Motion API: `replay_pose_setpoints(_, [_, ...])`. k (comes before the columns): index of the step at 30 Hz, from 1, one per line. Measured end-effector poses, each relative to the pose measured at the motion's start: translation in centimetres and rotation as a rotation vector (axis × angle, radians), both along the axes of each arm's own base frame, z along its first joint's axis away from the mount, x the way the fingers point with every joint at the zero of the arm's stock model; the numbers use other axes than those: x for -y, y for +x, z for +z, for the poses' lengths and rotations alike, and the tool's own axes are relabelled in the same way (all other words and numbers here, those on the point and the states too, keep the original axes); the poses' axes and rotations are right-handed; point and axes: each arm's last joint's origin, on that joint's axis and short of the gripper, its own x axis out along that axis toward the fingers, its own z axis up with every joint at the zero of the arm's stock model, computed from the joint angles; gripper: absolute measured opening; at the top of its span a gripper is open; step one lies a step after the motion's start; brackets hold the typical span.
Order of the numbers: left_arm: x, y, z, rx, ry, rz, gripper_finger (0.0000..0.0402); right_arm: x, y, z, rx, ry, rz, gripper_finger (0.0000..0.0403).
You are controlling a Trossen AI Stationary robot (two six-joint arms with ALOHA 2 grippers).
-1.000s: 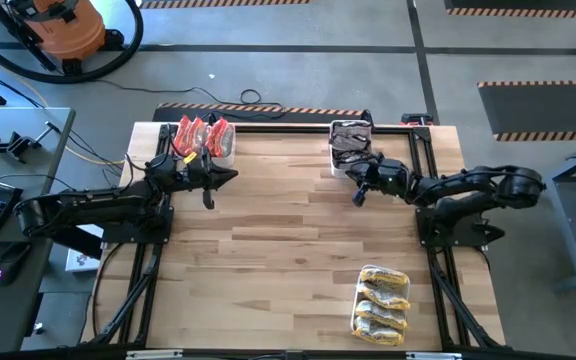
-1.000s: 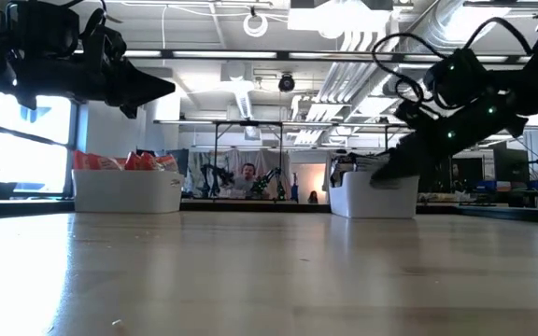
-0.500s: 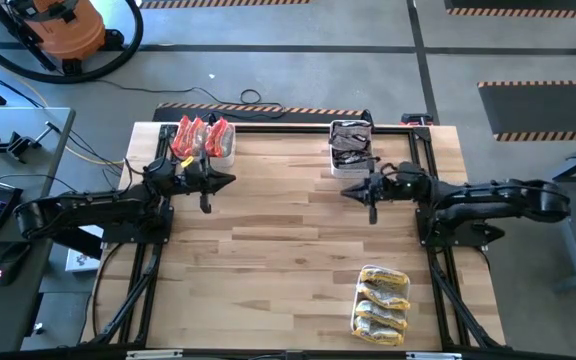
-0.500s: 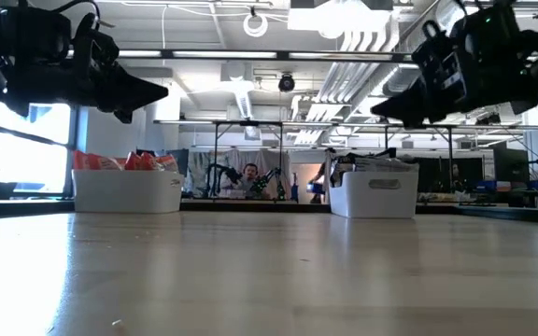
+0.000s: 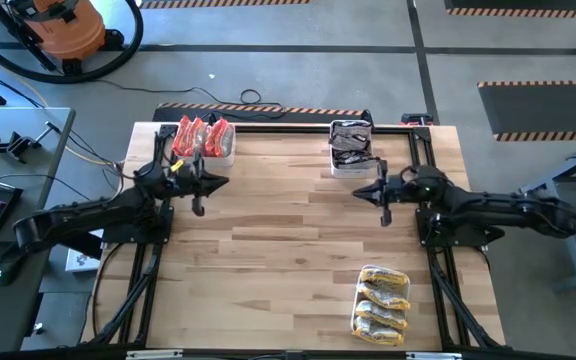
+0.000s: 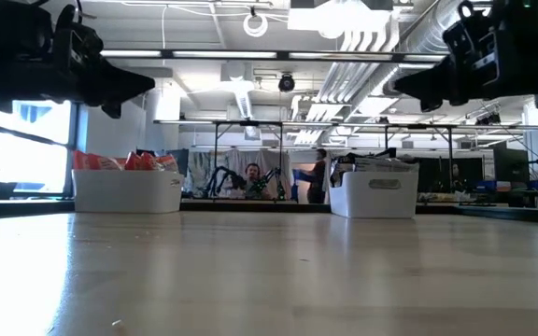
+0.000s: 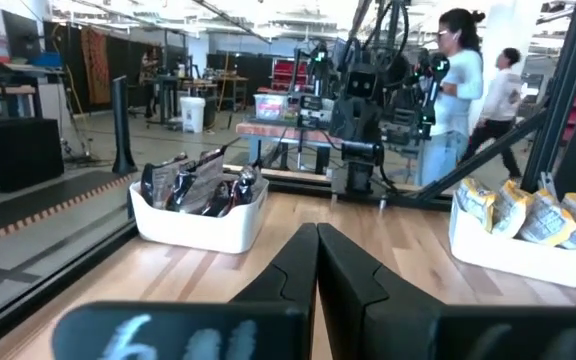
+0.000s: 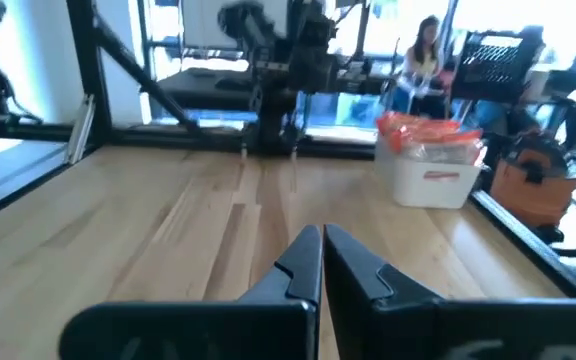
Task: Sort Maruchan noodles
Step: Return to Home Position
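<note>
- No loose pack shows on the table (image 5: 288,250), so the coming move looks like a plain pull-back to rest, not a reach for anything.
- The relation that counts is clearance. Each gripper hangs above bare wood, on the mid-table side of its nearest bin, and neither touches one.
- The left gripper (image 5: 213,184) has its fingers pressed together and holds nothing. It points level across the table toward the right arm.
- The right gripper (image 5: 365,192) is likewise closed up and empty, and it faces back toward the left arm.
- In the low view both grippers ride well above the tabletop and higher than the bin rims.
- The red packs (image 5: 201,135) stand on edge in the top-left bin (image 6: 124,191). This bin is just beyond the left gripper and much nearer that arm.
- The dark packs (image 5: 351,140) fill the top-right bin (image 7: 203,228), near the right gripper and toward the far edge from it.
- The yellow packs (image 5: 381,300) lie in a row in the bottom bin (image 7: 518,257). It sits by the near right edge, well apart from both grippers.
- Each bin shows one colour only, so I judge the sort done.
- The one risk I see is an arm clipping a nearby bin as it folds back.
</note>
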Motion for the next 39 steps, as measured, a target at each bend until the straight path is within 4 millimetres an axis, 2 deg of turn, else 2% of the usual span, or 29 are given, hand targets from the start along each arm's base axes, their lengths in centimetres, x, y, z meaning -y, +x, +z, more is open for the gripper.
replay_pose_setpoints(5, [0.3, -0.6, 0.3, 0.012, 0.007, 0.001, 0.0003, -0.4, -2.3, -1.4, 0.104, 0.019, -0.029, 0.0000])
replay_pose_setpoints(16, [1.3, -2.3, 0.5, 0.038, 0.025, 0.001, 0.0003, -0.9, -5.5, -0.8, 0.173, -0.008, -0.109, 0.0000])
replay_pose_setpoints(20, [1.8, -3.1, 0.8, 0.087, 0.052, 0.006, 0.0003, -0.5, -5.5, -1.1, 0.152, -0.004, -0.192, 0.0000])
replay_pose_setpoints(24, [1.8, -3.2, 0.9, 0.092, 0.065, 0.003, 0.0003, -0.4, -5.6, -1.1, 0.158, 0.009, -0.212, 0.0000])
replay_pose_setpoints(35, [1.4, -3.1, -0.3, -0.014, -0.006, 0.110, 0.0003, 0.1, -5.7, -1.8, 0.104, 0.062, -0.377, 0.0000])
replay_pose_setpoints(39, [1.3, -3.0, -0.4, -0.028, -0.015, 0.133, 0.0003, 0.1, -5.7, -1.9, 0.093, 0.063, -0.381, 0.0000])
